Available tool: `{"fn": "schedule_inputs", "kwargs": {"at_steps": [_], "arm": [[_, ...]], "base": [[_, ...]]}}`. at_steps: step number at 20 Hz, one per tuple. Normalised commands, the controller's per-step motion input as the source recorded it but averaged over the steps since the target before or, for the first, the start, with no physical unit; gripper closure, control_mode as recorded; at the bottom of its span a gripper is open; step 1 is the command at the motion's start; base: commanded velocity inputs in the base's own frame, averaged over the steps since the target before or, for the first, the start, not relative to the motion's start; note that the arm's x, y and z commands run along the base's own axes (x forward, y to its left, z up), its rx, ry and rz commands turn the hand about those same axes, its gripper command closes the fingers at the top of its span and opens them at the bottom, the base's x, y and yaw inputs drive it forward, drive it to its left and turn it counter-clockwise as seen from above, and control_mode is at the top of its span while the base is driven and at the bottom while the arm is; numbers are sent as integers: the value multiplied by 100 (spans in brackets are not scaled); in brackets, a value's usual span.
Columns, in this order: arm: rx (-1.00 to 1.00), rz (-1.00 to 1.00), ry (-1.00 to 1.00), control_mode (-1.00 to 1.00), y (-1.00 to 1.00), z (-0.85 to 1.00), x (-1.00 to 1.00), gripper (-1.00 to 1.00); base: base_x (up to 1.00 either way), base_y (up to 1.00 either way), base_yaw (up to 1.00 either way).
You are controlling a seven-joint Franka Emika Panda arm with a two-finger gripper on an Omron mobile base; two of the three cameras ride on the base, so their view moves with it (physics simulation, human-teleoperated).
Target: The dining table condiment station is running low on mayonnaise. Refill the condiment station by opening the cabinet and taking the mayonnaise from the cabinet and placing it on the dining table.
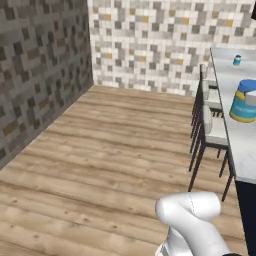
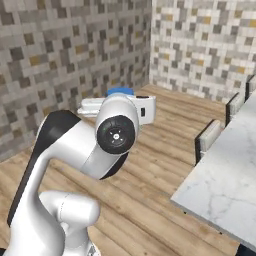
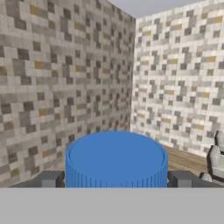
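Flanking dining table (image 1: 240, 145): chairs (image 1: 207, 127); smaller jar (image 1: 237, 60)

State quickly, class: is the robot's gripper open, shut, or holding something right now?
Gripper: shut on the mayonnaise, its blue lid sitting between the two fingertips.

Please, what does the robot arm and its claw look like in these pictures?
The arm has smooth white rounded segments, a black band on one link, and a dark round joint cap with a small pale centre. No cables are visible. The claw has two small dark grey, blocky fingertips.
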Motion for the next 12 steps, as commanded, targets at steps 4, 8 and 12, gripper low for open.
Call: {"fn": "schedule_inputs", "kwargs": {"at_steps": [4,8,12], "arm": [[0,0,0,100,0,0,0,100],[0,0,0,100,0,0,0,100],[0,0,0,100,0,0,0,100]], "base": [[85,100,-33],[96,100,-48],[100,93,-59]]}}
